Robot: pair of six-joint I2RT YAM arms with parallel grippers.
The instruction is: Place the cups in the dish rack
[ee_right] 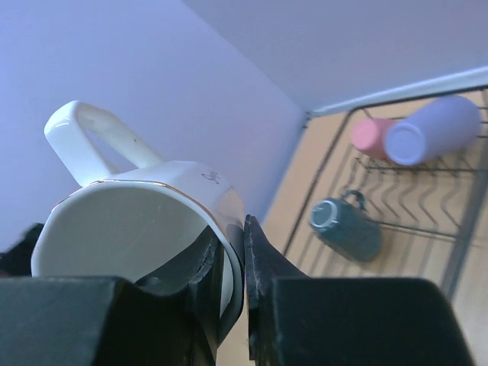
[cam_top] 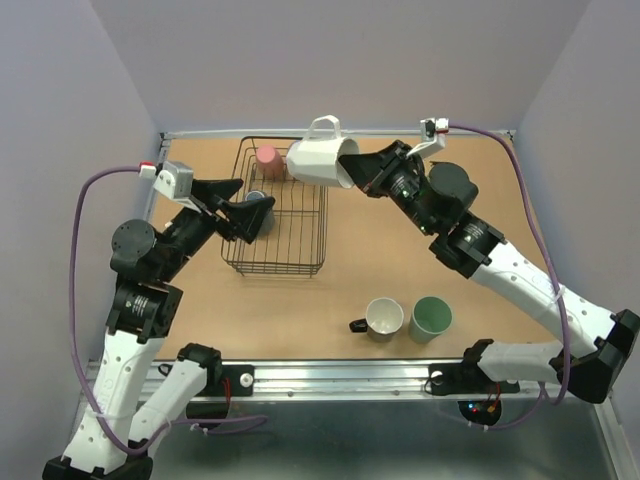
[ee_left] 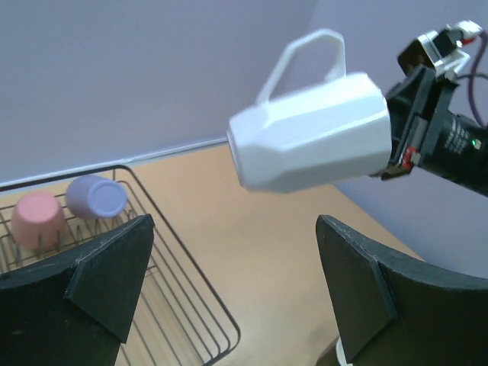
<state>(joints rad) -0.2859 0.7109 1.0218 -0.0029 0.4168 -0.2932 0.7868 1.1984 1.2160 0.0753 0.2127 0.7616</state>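
No legible text, brand or number anywhere. White mug (ee_right: 130, 229): small dark mark on the outer wall just below the rim, near the handle; too blurred to read.

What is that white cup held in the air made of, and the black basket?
The white cup looks like glazed ceramic: smooth, faintly glossy, thick-walled, with a thin golden line at the rim; hard plastic cannot be ruled out. The black basket seems to be thin metal wire with a dark coating: slender, evenly bent rods.
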